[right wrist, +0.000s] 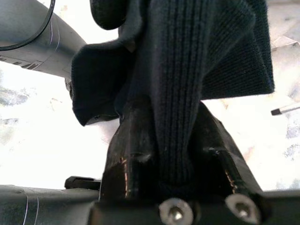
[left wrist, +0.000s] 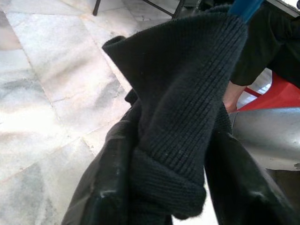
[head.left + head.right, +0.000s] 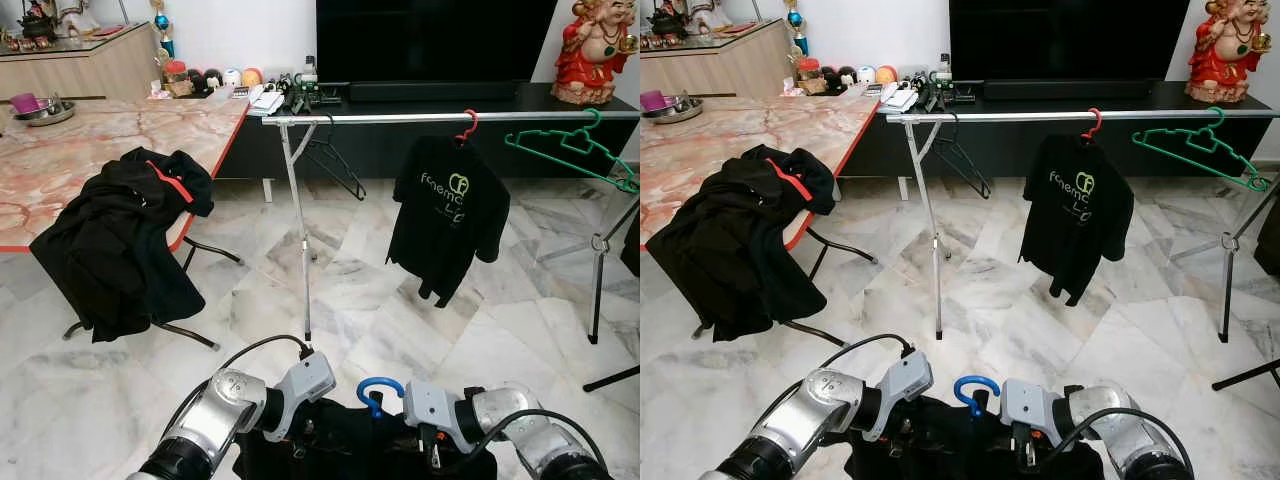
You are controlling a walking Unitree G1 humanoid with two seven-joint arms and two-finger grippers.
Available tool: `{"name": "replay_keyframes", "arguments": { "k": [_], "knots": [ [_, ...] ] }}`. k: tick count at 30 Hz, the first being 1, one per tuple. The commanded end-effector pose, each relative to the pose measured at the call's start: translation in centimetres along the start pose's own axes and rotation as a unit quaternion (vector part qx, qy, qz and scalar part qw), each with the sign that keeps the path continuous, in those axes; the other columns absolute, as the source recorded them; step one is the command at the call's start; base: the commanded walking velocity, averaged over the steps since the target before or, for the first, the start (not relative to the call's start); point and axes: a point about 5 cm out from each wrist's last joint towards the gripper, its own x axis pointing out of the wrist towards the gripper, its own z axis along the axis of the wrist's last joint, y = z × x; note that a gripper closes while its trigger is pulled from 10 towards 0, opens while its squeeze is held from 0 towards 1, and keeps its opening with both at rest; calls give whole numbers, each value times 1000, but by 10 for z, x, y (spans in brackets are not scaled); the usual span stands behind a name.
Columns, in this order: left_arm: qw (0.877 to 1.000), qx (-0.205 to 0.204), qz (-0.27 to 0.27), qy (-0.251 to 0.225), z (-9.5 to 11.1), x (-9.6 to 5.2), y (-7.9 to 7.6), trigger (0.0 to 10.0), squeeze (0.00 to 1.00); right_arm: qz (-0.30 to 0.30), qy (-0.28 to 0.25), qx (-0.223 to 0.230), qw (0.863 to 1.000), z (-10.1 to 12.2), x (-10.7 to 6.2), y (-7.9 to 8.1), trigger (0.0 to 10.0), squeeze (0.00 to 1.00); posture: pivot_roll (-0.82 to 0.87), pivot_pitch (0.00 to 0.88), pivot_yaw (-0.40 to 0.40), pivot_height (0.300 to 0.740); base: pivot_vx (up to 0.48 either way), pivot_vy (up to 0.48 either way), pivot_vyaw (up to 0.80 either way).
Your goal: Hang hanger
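A blue hanger, its hook sticking up, carries a black knit garment held low in front of me. My left gripper is shut on the garment's left side, with the ribbed knit bunched between its fingers. My right gripper is shut on the right side, where the knit runs between its fingers. Ahead stands a silver clothes rail. On it hang an empty black hanger, a black T-shirt on a red hanger, and a green hanger.
A marble-topped table on my left has a black jacket draped over its edge. The rail's legs stand on the marble floor. Behind the rail are a dark TV console and a red figurine.
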Motion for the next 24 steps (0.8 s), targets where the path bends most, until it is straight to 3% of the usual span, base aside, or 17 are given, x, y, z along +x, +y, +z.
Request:
{"name": "replay_keyframes", "arguments": {
  "k": [1,24],
  "knots": [
    [1000,-3,-12,8,-1,2,-1,0,0,-29,-40,-24,999,21,-4,-15,0,0,39,45,0,740,0,0,0],
    [1000,6,-21,18,-2,2,-2,0,0,-38,-39,-24,998,24,-5,-20,0,0,38,37,5,740,0,0,0]
  ]
}}
